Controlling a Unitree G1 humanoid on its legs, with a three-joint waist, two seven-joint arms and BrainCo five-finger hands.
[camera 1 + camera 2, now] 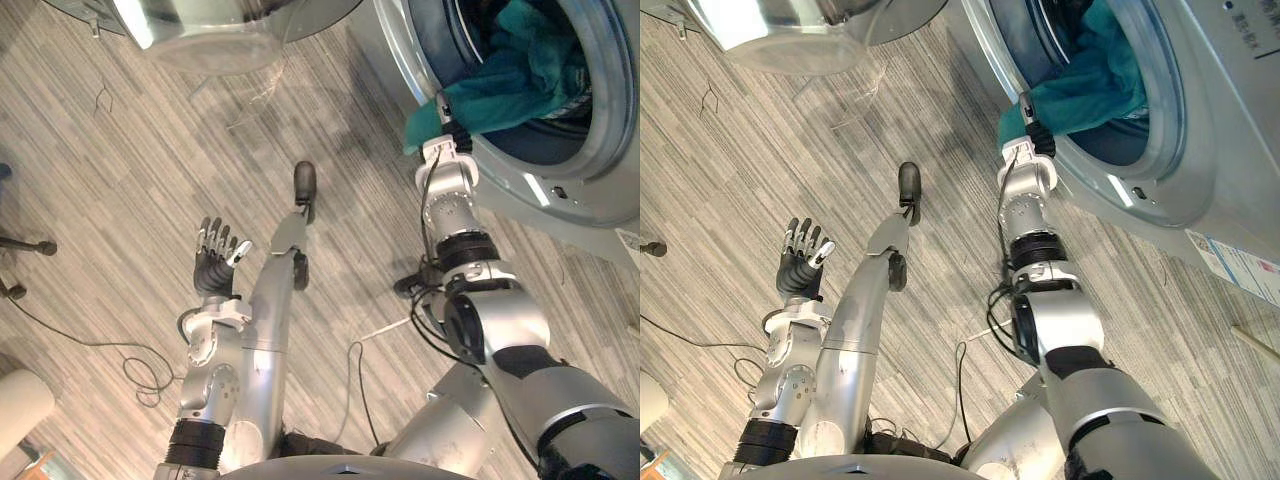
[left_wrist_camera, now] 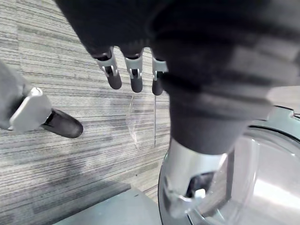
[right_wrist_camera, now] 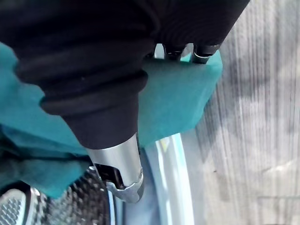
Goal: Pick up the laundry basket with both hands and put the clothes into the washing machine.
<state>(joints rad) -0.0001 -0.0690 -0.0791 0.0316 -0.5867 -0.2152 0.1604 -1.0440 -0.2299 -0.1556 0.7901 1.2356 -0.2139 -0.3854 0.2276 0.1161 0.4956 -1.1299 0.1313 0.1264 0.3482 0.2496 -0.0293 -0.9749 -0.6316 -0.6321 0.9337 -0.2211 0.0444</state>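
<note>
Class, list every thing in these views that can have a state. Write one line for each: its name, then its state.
Washing machine door: swung open.
Washing machine: drum mouth open, laundry inside.
Teal cloth: partly in the drum, one edge hanging out over the rim.
Left hand: open, holding nothing, above the floor.
Right hand: against the teal cloth at the drum mouth; grip cannot be told.

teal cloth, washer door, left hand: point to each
teal cloth (image 1: pixel 500 95), left eye view, fold at the drum mouth
washer door (image 1: pixel 200 40), left eye view, its glass
left hand (image 1: pixel 212 272), left eye view, its dark cover
</note>
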